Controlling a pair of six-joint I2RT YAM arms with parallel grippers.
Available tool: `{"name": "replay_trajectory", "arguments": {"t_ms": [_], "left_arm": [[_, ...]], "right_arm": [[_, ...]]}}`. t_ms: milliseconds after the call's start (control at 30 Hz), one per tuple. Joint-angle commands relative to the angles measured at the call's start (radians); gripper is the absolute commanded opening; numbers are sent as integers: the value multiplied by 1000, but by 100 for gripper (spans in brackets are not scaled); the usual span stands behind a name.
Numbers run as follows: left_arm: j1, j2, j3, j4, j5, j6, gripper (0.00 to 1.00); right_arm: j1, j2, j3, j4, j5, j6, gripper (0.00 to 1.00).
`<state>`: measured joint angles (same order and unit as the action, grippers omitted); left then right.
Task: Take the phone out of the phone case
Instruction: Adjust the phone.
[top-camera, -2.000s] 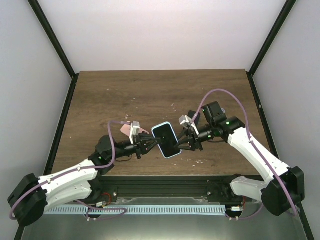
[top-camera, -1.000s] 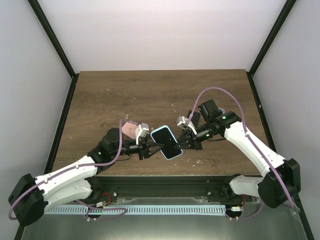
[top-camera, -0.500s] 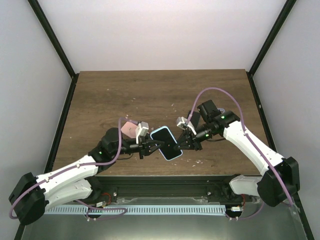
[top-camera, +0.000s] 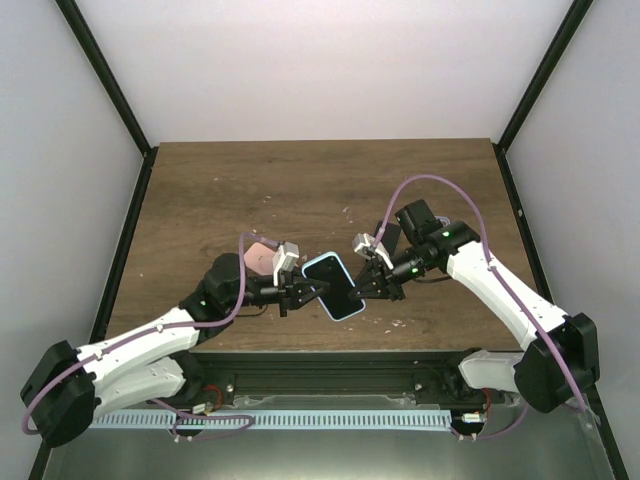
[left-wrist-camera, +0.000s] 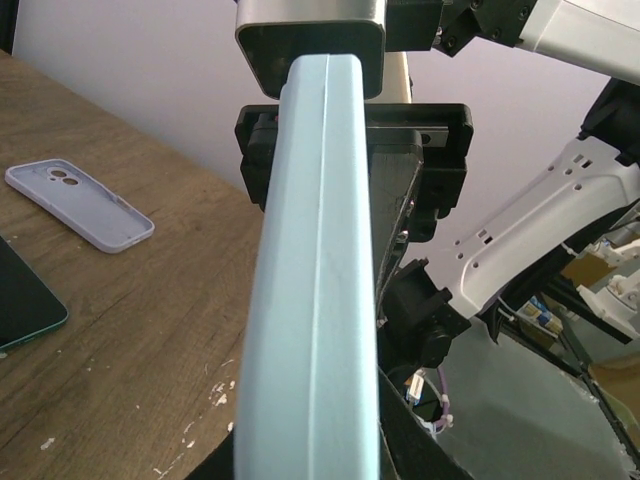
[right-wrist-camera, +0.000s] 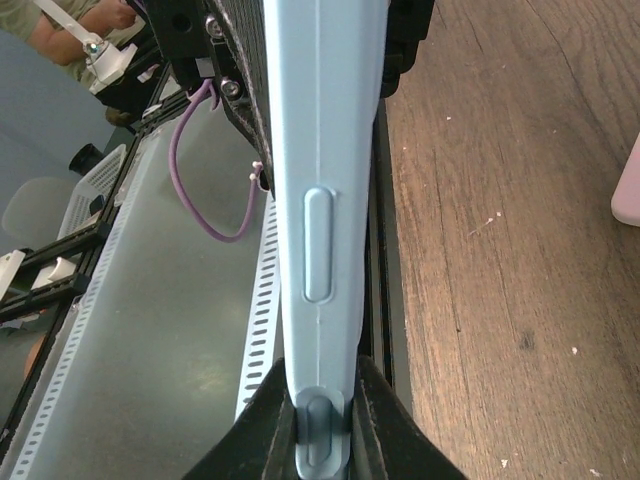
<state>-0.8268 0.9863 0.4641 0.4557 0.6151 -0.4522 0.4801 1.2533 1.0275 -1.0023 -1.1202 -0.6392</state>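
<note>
Progress: early days here! The phone (top-camera: 337, 285) sits fully inside its light blue phone case (top-camera: 345, 313), dark screen up to the top camera, and no corner has been peeled back that I can see.
Left to do: by my reading, all of the separating. One side has to bend the rim away while the other pushes or pulls the handset free.
Where it is: held up off the table (top-camera: 320, 190), close to the near edge, spanning the gap between the two arms.
Left gripper (top-camera: 300, 292): closed down on the case's left edge. In its wrist view the blue side wall runs straight out from between the dark fingers, which hug it on both sides.
Right gripper (top-camera: 368, 283): pinched tight on the opposite edge. Its wrist view shows both fingertips (right-wrist-camera: 375, 415) clamped over the rim, right at a moulded side button.
Case versus pincers: gripped from both ends, so it bridges them, and neither grip is on the phone itself as far as I can tell.
Farther out: a spare lavender case (left-wrist-camera: 80, 205) lies on the wood, camera cut-outs showing, well apart from the action.
</note>
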Motion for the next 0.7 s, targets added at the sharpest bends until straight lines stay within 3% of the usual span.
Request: {"name": "replay_trajectory", "arguments": {"t_ms": [0, 167, 267, 433, 533, 667], "left_arm": [[-8, 15, 30, 56, 25, 12, 0], [-4, -8, 35, 14, 41, 30, 0], [28, -27, 66, -62, 97, 48, 0], [146, -5, 127, -138, 313, 3, 0], [176, 41, 106, 32, 411, -111, 0], [181, 90, 98, 127, 466, -167, 0]], "right_arm": [[13, -3, 32, 41, -51, 27, 3], [12, -12, 66, 4, -39, -1, 36], [12, -33, 68, -29, -3, -54, 45], [12, -68, 48, -61, 60, -129, 50], [15, -80, 48, -68, 59, -146, 51], [20, -84, 55, -87, 54, -152, 46]]}}
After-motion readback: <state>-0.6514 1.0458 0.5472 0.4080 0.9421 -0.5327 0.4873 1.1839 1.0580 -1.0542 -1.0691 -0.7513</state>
